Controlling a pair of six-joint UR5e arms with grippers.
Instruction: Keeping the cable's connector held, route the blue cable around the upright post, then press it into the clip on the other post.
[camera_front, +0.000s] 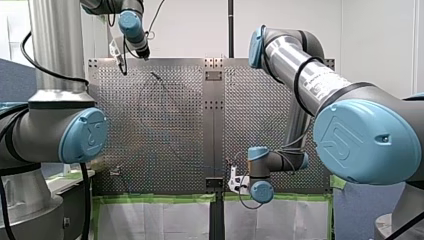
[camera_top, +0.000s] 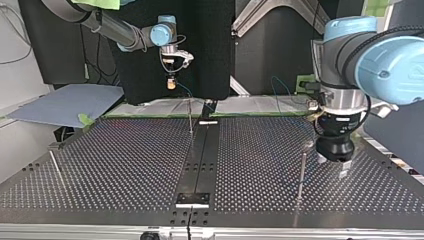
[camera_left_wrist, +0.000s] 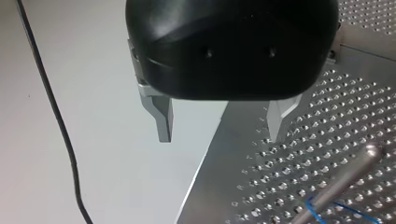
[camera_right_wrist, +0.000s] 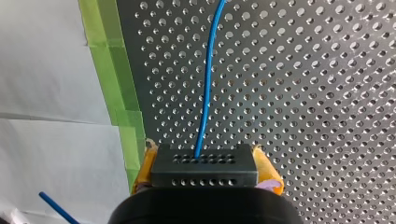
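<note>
In the right wrist view my right gripper (camera_right_wrist: 204, 161) has its yellow pads (camera_right_wrist: 267, 169) shut on the black connector block (camera_right_wrist: 204, 171). The blue cable (camera_right_wrist: 208, 79) runs straight ahead from the block over the perforated table. In the top view my right gripper (camera_top: 171, 83) hangs above the table's far edge. My left gripper (camera_left_wrist: 219, 137) stands open with nothing between its metal fingers. An upright metal post (camera_left_wrist: 345, 179) stands beside and ahead of it, with a loop of blue cable (camera_left_wrist: 337, 210) at the post. In the top view my left gripper (camera_top: 332, 165) hovers next to that post (camera_top: 302, 172).
Two more thin posts stand on the perforated table, one in the top view's middle (camera_top: 190, 117) and one at its left (camera_top: 56, 167). A black rail (camera_top: 200, 155) runs down the table's centre. Green tape (camera_right_wrist: 116, 84) lines the table's edge. A black cable (camera_left_wrist: 56, 116) hangs off the table beside my left gripper.
</note>
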